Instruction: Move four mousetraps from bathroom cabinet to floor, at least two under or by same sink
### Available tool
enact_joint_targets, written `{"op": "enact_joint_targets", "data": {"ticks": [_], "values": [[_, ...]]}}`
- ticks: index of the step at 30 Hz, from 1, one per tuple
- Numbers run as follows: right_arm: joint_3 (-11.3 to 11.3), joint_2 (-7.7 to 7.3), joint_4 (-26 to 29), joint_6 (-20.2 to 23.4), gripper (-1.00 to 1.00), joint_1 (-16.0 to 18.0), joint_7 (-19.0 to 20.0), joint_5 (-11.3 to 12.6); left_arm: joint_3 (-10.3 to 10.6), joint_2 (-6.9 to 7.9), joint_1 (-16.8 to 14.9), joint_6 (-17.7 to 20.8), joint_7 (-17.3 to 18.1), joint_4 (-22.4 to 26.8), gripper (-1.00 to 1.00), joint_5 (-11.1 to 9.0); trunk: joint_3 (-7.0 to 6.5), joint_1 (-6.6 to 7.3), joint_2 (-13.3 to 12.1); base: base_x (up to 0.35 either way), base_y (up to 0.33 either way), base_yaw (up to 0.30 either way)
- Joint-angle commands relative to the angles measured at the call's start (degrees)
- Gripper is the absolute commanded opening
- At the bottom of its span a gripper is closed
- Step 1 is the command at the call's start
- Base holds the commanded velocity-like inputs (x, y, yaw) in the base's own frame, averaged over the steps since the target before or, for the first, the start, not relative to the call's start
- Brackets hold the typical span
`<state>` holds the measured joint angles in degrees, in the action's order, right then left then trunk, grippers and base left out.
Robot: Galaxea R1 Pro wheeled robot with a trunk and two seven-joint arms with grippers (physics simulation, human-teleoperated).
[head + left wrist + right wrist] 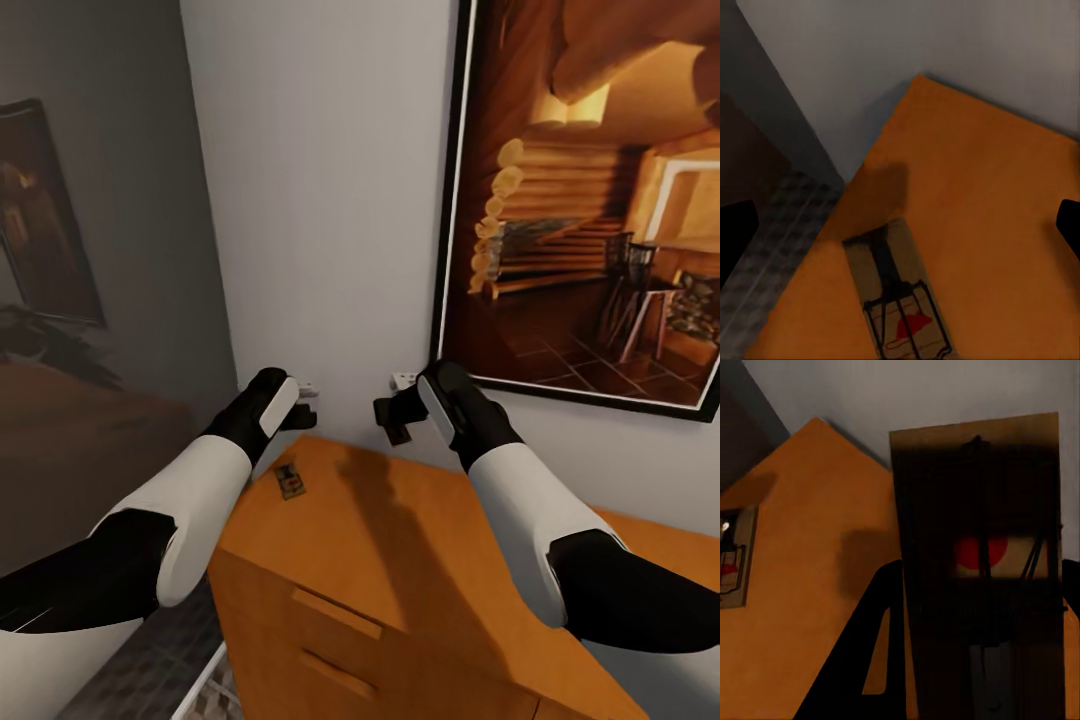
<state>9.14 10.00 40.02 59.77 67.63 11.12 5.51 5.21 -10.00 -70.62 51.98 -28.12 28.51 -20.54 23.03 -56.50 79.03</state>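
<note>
One mousetrap [290, 482] lies flat on the orange-brown cabinet [400, 560], near the top's left corner. My left gripper [304, 398] hovers open above that corner, and the left wrist view looks down on this mousetrap [898, 300] between the widely spread fingers [1069, 229]. My right gripper [396, 414] is raised over the cabinet's back edge, shut on a second mousetrap [399, 433]. In the right wrist view this held mousetrap [975, 555] stands close up with its red dot showing, and the lying mousetrap [735, 559] sits on the cabinet top [810, 607] beyond it.
A pale wall rises right behind the cabinet and carries a large framed picture [590, 200] to the right. Patterned floor tiles [150, 670] show past the cabinet's left side. Slim drawer handles [336, 612] run across the cabinet front.
</note>
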Motion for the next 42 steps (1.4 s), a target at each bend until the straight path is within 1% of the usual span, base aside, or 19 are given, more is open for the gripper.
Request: {"op": "enact_joint_targets", "data": {"ticks": [1, 6, 14, 19, 28, 32, 33, 37, 38, 42], "values": [[0.1, 0.00, 0.0, 0.2, -1.00, 0.0, -0.2, 0.8, 0.1, 0.00, 0.0, 0.1, -0.5, 0.0, 1.00, -0.5, 0.07, -0.03, 0.0, 0.263, 0.000, 0.000], [0.2, 0.00, -0.2, 0.2, -1.00, 0.0, -0.1, 1.1, 0.2, 0.00, 0.0, 0.3, -0.6, -0.4, 1.00, -0.4, 0.07, -0.03, 0.0, 0.081, 0.000, 0.000], [0.2, 0.00, -0.2, 0.2, -1.00, 0.0, 0.3, 1.1, 0.1, 0.00, 0.0, 0.1, -0.6, -5.4, 1.00, -0.3, 0.07, -0.03, 0.0, 0.006, 0.000, 0.000], [0.3, 0.00, -0.2, 0.2, -1.00, 0.0, 0.5, 1.3, 0.2, 0.04, 0.0, 0.0, -0.6, -6.6, 1.00, -0.3, 0.07, -0.03, 0.0, 0.000, 0.000, 0.000], [0.9, 0.00, -0.2, 0.2, -1.00, 0.0, 2.5, 3.3, 0.2, 0.06, 0.0, -0.1, -0.6, -7.0, 1.00, -0.2, 0.07, -0.03, 0.0, 0.000, 0.000, 0.000], [3.2, 0.00, 0.0, 0.2, -1.00, 0.0, 4.2, 3.6, 0.2, 0.07, 0.0, -0.1, -0.6, -7.0, 1.00, -0.2, 0.07, -0.03, 0.0, 0.000, 0.000, 0.000], [4.7, 0.00, 0.0, 0.2, -1.00, 0.0, 5.2, 3.7, 0.1, 0.07, 0.0, -0.1, -0.6, -7.1, 1.00, -0.2, 0.07, -0.03, 0.0, 0.000, 0.000, 0.000], [7.8, 0.00, 0.1, 0.2, -1.00, 0.0, 7.7, 3.7, 0.1, 0.07, 0.0, -0.1, -0.5, -7.1, 1.00, -0.2, 0.07, -0.03, 0.0, 0.000, 0.000, 0.000], [9.2, 0.00, 0.1, 0.2, -1.00, 0.0, 9.1, 3.7, 0.2, 0.07, 0.0, -0.1, -0.5, -7.1, 1.00, -0.2, 0.07, -0.03, 0.0, 0.000, 0.000, 0.000], [11.3, 0.00, 0.2, 0.2, -1.00, 0.0, 11.3, 3.7, 0.2, 0.07, 0.0, -0.1, -0.5, -7.1, 1.00, -0.2, 0.07, -0.03, 0.0, 0.000, 0.000, 0.000]]}}
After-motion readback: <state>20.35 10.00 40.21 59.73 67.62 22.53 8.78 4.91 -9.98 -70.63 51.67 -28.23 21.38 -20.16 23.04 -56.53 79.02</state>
